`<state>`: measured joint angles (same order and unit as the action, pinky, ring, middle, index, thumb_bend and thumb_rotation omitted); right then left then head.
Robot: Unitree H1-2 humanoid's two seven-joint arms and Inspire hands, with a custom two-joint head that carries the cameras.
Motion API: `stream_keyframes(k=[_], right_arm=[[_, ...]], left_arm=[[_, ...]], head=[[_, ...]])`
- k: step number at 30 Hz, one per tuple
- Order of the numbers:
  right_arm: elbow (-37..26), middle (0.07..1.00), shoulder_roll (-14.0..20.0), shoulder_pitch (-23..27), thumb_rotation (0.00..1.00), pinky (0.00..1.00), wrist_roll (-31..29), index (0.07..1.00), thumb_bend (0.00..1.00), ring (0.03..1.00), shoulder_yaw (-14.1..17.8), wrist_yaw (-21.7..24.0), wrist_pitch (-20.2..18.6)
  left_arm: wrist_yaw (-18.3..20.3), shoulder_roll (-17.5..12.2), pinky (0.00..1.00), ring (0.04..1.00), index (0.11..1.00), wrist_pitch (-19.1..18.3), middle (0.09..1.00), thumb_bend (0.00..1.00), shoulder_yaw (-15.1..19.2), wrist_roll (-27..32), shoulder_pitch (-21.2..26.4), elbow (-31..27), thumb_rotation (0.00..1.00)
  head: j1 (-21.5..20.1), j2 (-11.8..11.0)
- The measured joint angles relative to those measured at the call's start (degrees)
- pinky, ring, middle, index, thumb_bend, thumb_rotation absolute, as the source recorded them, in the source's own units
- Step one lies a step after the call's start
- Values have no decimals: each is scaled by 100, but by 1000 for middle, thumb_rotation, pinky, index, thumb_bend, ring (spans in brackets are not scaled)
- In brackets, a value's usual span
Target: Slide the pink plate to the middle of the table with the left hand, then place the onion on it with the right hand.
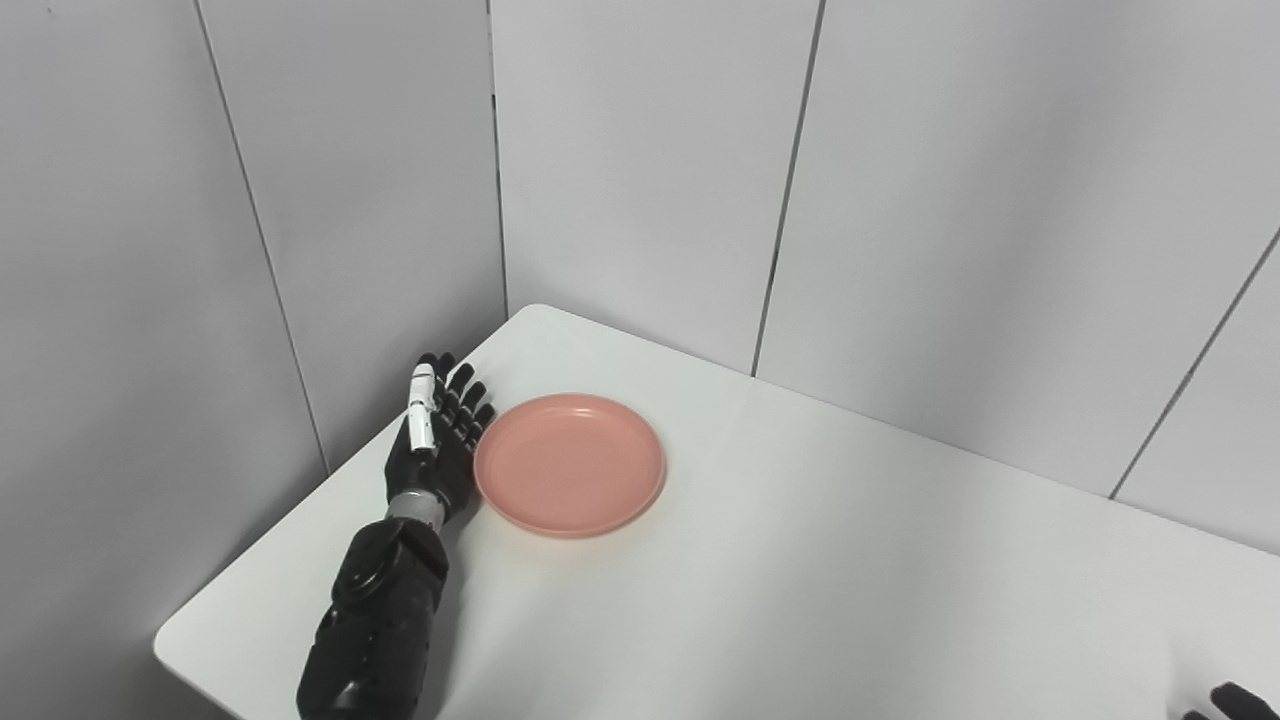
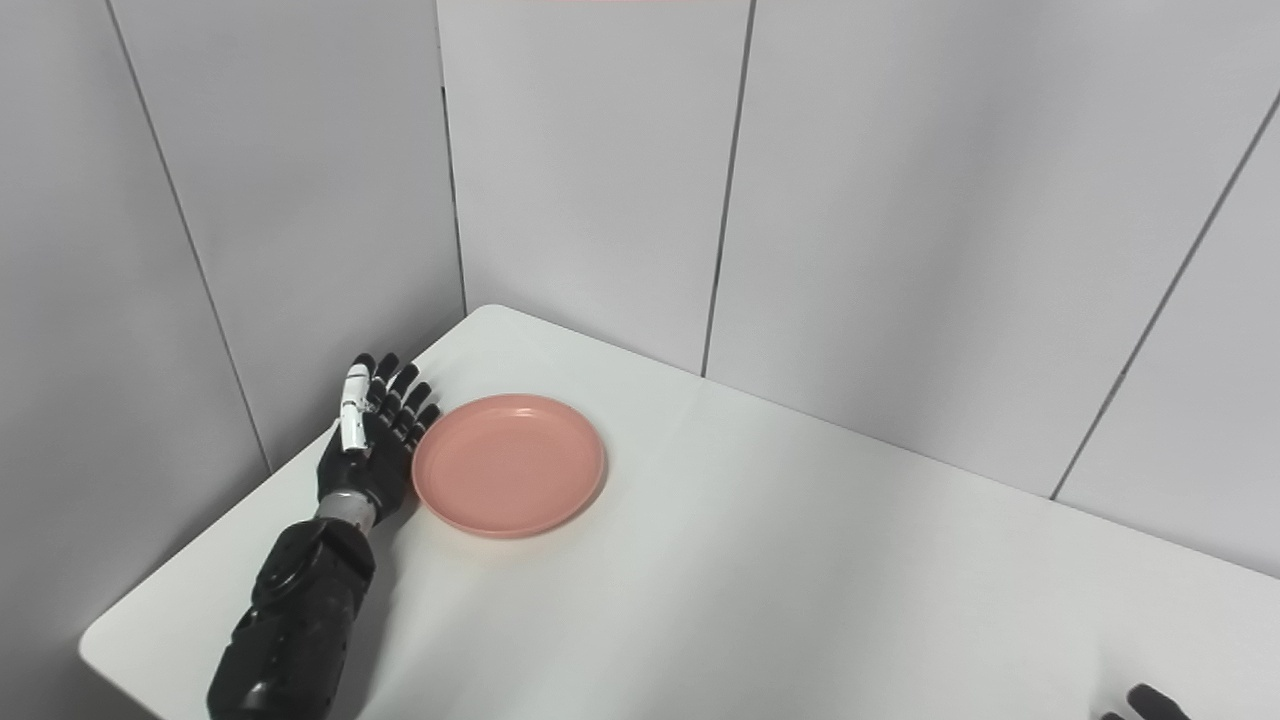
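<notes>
Left hand (image 1: 432,440) is flat and empty, fingers straight and a little spread, lying along the table's left edge with its inner side right against the rim of the pink plate (image 1: 570,463). Looks like contact, or as near as makes no difference; can't confirm from either eye view.

Near to far:
- Right hand (image 2: 1150,703): only a dark sliver at the near right edge of the table (image 1: 850,560). Can't tell if it's spread or clenched. Well apart from everything else.
- Left forearm comes in at the near left corner and runs up the left edge.
- Plate sits left of centre, toward the far left corner, upright, nothing on it.
- Beyond that: bare tabletop to the far edge, then grey wall panels.

Onion: not in view in either picture. Probably off frame to the right, but that's a guess.

Step in hand: step one, the slide. Plate is not yet at the middle.

Next move, my read: push sideways to the right and slightly toward the near edge, hand kept low so the rim doesn't ride over the fingers. The plate is shallow and light on a smooth top, so it could spin or overshoot; push through its centre line, slow. The right hand has nothing to do until the plate is parked.
</notes>
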<state>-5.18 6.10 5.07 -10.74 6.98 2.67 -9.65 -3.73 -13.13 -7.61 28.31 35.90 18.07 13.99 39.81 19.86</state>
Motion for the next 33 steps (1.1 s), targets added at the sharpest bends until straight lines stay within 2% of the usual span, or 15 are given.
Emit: stream_keyframes(k=[9, 13, 19, 25, 27, 33], right_arm=[[-41, 808, -2, -10, 806, 426, 0, 705, 678, 750, -2, -5, -58], [-66, 812, -5, -13, 811, 391, 3, 706, 675, 751, -2, -24, -110], [-102, 851, -8, -34, 806, 395, 8, 737, 707, 792, -13, -39, -136], [-117, 875, -7, -46, 820, 384, 31, 757, 713, 821, -28, -68, -136], [-119, 893, -5, -47, 819, 380, 41, 774, 747, 842, -34, -69, -136], [-149, 917, -15, -76, 810, 423, 38, 799, 723, 871, -34, -75, -144]], left_arm=[[97, -2, 998, 985, 997, 56, 999, 357, -112, -124, 116, 181, 1000], [258, -21, 1000, 995, 1000, 77, 1000, 361, -129, -122, 194, 343, 1000], [490, -20, 990, 977, 974, 76, 984, 382, -197, -107, 227, 428, 1000], [495, -8, 963, 957, 958, -14, 968, 385, -353, -112, 332, 482, 1000], [499, 9, 953, 947, 938, -36, 954, 381, -433, -117, 350, 479, 1000], [622, 150, 955, 953, 956, -222, 959, 382, -662, -108, 456, 464, 1000]], head=[[-44, 26], [-70, 35], [-88, 35], [-105, 62], [-123, 79], [-176, 88]])
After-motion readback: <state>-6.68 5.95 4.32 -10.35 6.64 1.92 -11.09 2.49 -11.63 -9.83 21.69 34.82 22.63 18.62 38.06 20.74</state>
